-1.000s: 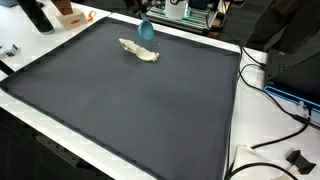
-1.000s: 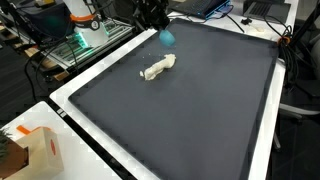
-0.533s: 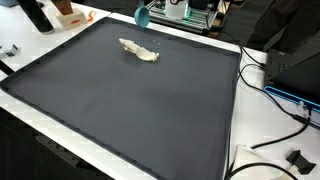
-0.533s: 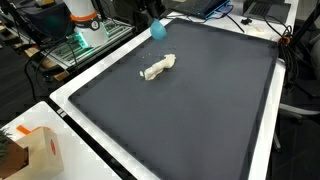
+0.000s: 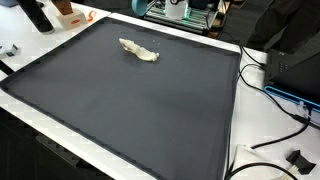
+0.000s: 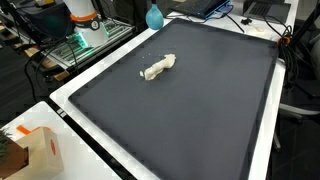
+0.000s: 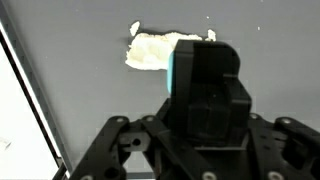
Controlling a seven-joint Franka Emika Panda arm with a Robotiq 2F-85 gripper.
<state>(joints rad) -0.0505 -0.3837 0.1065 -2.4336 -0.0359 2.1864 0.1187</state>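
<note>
My gripper (image 7: 205,68) fills the middle of the wrist view, its black fingers shut around a teal object (image 7: 172,72), of which only a thin edge shows. In an exterior view the teal object (image 6: 153,15) hangs high over the far edge of the dark mat (image 6: 200,110), with the gripper itself cut off by the top of the frame. A cream, lumpy elongated object (image 5: 139,50) lies on the mat; it also shows as the cream object (image 6: 157,68) and, below the gripper, as the cream object (image 7: 155,50). The gripper is well above it.
The mat (image 5: 130,110) sits on a white table. An orange-and-white box (image 6: 40,150) stands at one corner. Cables (image 5: 270,90) and a black connector (image 5: 297,160) lie beside the mat. A green-lit equipment rack (image 6: 80,45) stands behind the table.
The gripper has risen with the teal object, away from the cream object toward the mat's far edge. It has left the top of one exterior view.
</note>
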